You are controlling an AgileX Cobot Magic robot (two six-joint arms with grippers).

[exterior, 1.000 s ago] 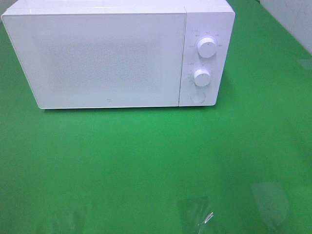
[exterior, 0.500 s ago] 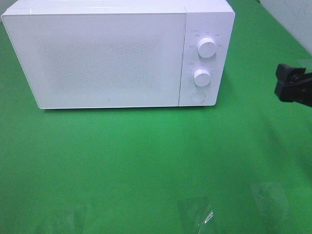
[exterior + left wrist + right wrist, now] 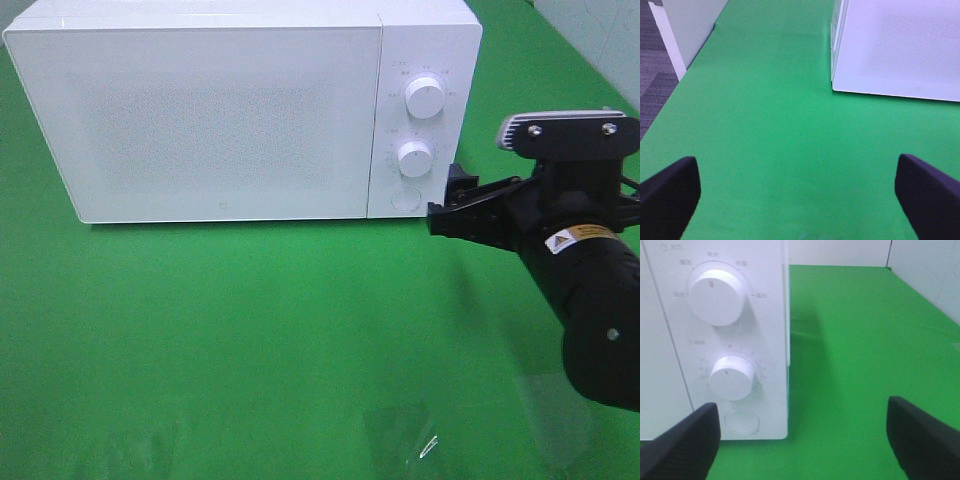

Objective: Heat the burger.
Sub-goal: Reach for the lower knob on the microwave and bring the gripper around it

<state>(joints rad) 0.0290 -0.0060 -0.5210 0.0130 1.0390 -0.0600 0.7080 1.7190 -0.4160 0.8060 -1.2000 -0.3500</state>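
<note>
The burger is out of view in every frame. A white microwave point(image 3: 220, 120) stands at the back of the green table with its door closed. Its control panel carries an upper knob point(image 3: 426, 98), a lower knob point(image 3: 414, 157) and a round button point(image 3: 404, 199). My right gripper point(image 3: 450, 203) hovers open just right of the panel's lower corner with nothing between its fingers. The right wrist view shows the lower knob point(image 3: 731, 377) and button point(image 3: 742, 421) close ahead of the right gripper point(image 3: 800, 437). My left gripper point(image 3: 799, 195) is open and empty over bare cloth, the microwave's left front corner point(image 3: 900, 45) ahead of it.
Green cloth point(image 3: 250, 330) covers the table. Clear tape patches point(image 3: 400, 435) shine near the front edge. A white wall point(image 3: 600, 40) rises at the back right. In the left wrist view a white panel point(image 3: 690, 25) and grey floor point(image 3: 655, 85) mark the table's left edge.
My right arm has come in from the right edge and moved left to the microwave's control panel. The microwave has not moved.
</note>
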